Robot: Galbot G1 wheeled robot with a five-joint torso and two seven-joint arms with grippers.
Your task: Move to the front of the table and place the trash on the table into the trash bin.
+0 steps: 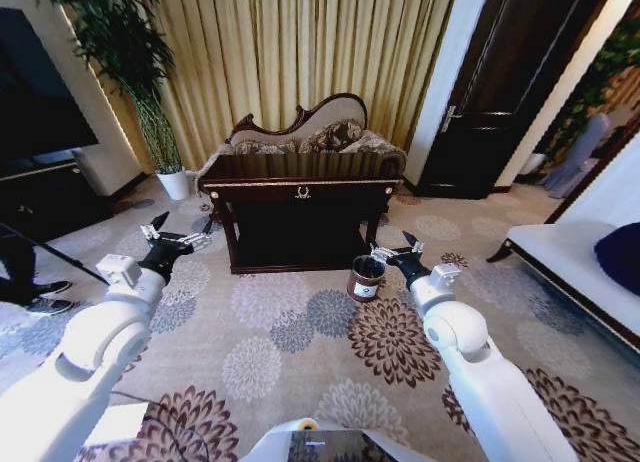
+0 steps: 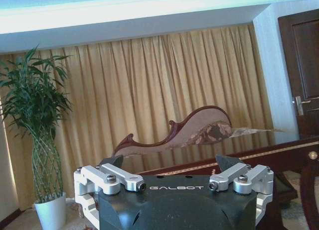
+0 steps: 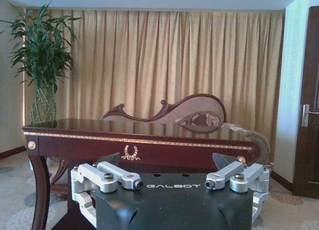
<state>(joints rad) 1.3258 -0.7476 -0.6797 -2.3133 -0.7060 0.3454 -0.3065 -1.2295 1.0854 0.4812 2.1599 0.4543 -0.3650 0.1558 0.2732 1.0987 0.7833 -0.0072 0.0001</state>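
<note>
The dark glossy table [image 1: 300, 190] with gold trim stands ahead at the middle of the head view, some way off across the carpet. The right wrist view shows its front [image 3: 164, 149] and the left wrist view its edge [image 2: 269, 153]. The trash is out of view. The small dark-brown trash bin [image 1: 366, 278] sits on the floor by the table's front right leg. My left gripper [image 1: 181, 230] [image 2: 169, 163] is held out open and empty, left of the table. My right gripper [image 1: 395, 248] [image 3: 166, 159] is open and empty, just right of the bin.
A carved chaise [image 1: 320, 132] stands behind the table before gold curtains. At the left are a plant in a white pot [image 1: 173, 185] and a black TV cabinet [image 1: 40, 197]. A dark door [image 1: 510, 92] and a white sofa [image 1: 570, 257] are on the right. Patterned carpet [image 1: 300, 332] lies open in front.
</note>
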